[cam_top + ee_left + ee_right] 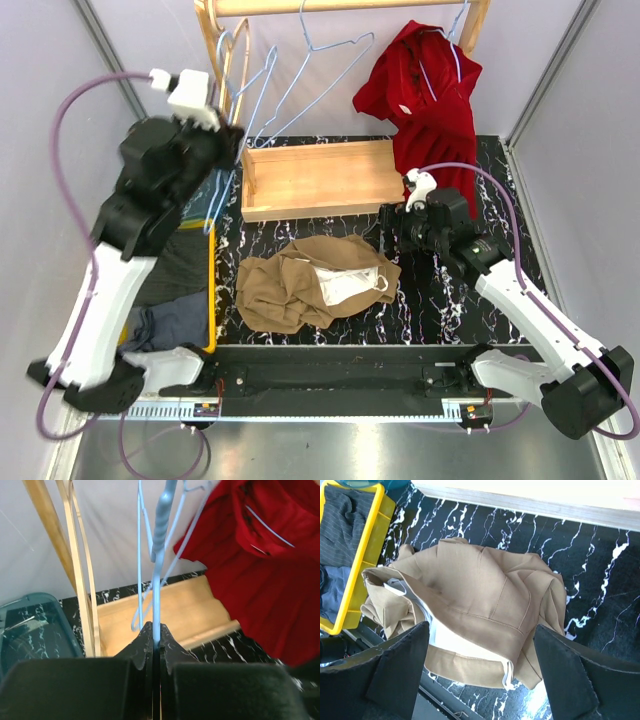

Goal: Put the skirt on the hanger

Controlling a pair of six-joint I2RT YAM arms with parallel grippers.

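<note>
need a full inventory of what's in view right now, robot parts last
skirt: 1, tan with white lining, crumpled mid-table
red garment: 1, red, hanging at the rack's right end
blue hanger: 1, light blue, near the rack's left end
spare wire hangers: at least 1, light blue, rack middle
wooden hangers: count unclear, pale wood, rack's left end
rack: 1, pale wood, back edge
wooden tray: 1, pale wood, behind the skirt
yellow bin: 1, yellow, table's left, holding dark clothes
table: 1, black marbled
left gripper: shut on the blue hanger
right gripper: open, above the skirt
</note>
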